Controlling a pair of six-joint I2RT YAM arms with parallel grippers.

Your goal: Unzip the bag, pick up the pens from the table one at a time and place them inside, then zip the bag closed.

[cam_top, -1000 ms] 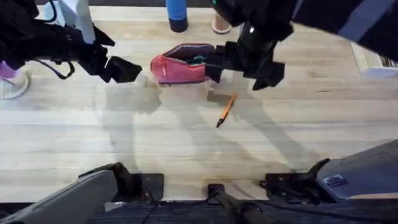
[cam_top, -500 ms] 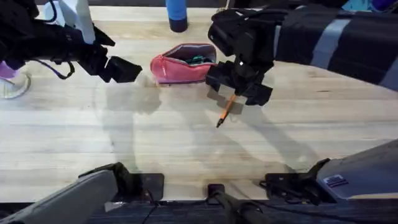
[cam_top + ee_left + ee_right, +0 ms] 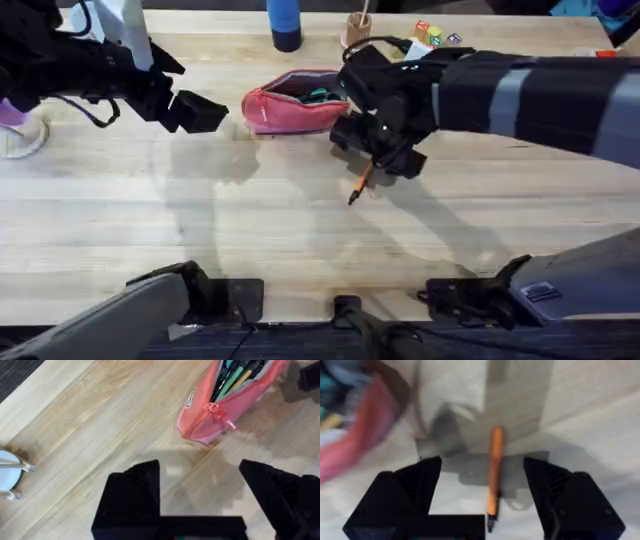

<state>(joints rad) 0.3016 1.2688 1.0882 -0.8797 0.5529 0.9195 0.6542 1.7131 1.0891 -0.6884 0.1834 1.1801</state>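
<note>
Your right claw (image 3: 372,152) hangs low over the orange pen (image 3: 359,185), fingers spread wide and holding nothing. In the right wrist view the pen (image 3: 493,477) lies between the 2 fingers, with a gap on each side. The pen rests flat on the counter (image 3: 300,250), just in front of the bag (image 3: 292,105), which lies unzipped near the far edge with coloured pens visible inside. Your left claw (image 3: 200,110) sits just left of the bag, fingers apart and empty; in its wrist view the bag's (image 3: 225,405) zipper end faces it. A blue bottle (image 3: 284,25) stands at the far edge behind the bag. The near half of the counter gives you open room.
</note>
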